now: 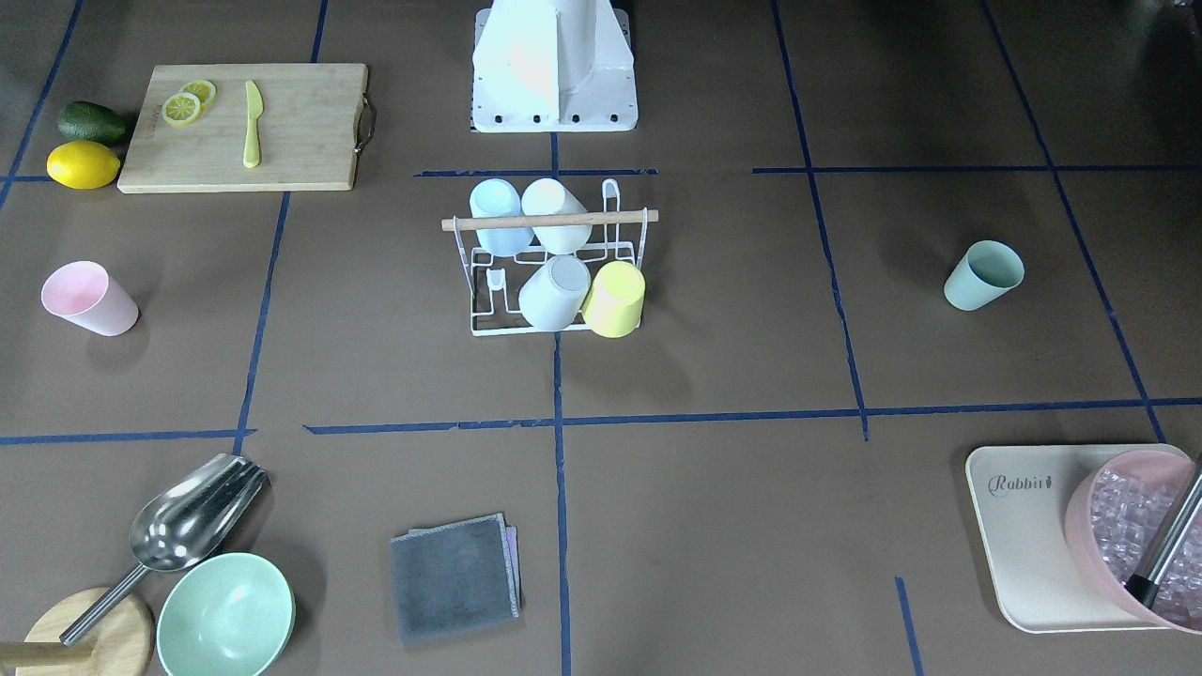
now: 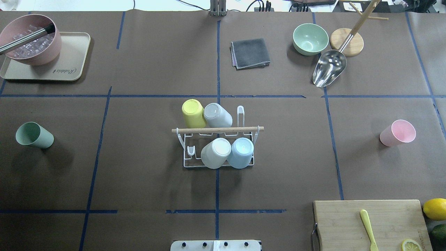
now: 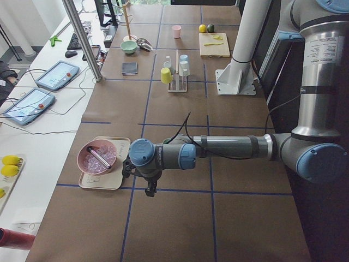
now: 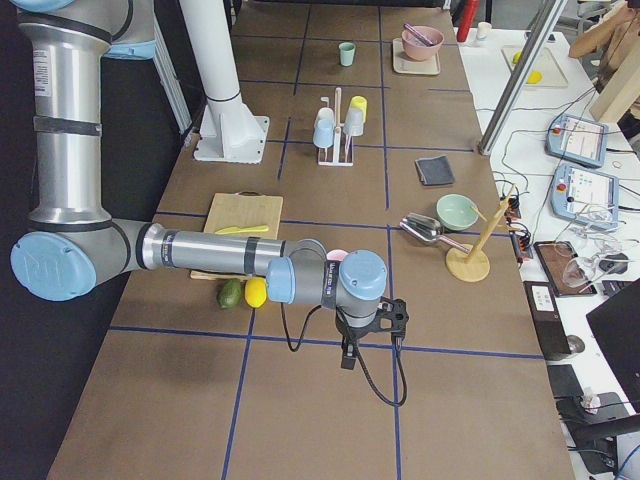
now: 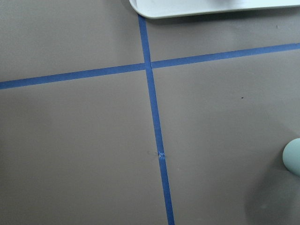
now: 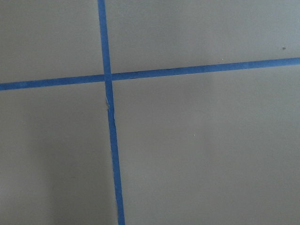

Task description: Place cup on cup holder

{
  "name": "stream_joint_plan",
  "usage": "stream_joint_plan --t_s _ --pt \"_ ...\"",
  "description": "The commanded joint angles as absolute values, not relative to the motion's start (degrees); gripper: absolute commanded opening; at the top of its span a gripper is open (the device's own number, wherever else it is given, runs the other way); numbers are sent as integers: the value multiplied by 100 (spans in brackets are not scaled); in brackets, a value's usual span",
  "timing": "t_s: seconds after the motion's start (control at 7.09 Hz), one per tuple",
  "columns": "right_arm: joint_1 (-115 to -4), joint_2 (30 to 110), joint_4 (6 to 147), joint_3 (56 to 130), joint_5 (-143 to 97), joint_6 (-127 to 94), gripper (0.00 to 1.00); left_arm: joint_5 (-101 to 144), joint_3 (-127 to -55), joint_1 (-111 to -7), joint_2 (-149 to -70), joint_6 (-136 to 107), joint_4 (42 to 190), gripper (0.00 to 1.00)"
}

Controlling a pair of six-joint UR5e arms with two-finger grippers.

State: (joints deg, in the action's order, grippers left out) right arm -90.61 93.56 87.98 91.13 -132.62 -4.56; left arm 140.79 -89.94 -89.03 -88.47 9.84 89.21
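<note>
White wire cup holder [image 2: 217,130] carries four cups [image 2: 216,153], two prongs free. Green cup [image 2: 34,135], pink cup [image 2: 398,132] wait on tabletop, well apart either side. Left hand [image 3: 151,189], right hand [image 4: 347,353]: open or closed, cannot tell.

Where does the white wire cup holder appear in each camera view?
Front-facing: cup holder centre, just below the robot's white base.
Overhead: cup holder centre, above the white base.
Exterior left: upper middle, left of the white base.
Exterior right: upper middle, right of the white base.
Left wrist: not in it.
Right wrist: not in it.
Shared landmark: the white base.
</note>
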Motion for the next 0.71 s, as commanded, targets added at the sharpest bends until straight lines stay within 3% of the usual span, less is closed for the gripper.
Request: stream_joint_plan --t_s 0.0,0.56 --pt "-9062 9352 8789 9210 -13411 -457 100 14080 -9017 -8903 -8842 984 8921 100" --pt "-9062 9290 8473 9237 -13412 -536 100 14071 -9018 -8903 -8842 984 8877 100"
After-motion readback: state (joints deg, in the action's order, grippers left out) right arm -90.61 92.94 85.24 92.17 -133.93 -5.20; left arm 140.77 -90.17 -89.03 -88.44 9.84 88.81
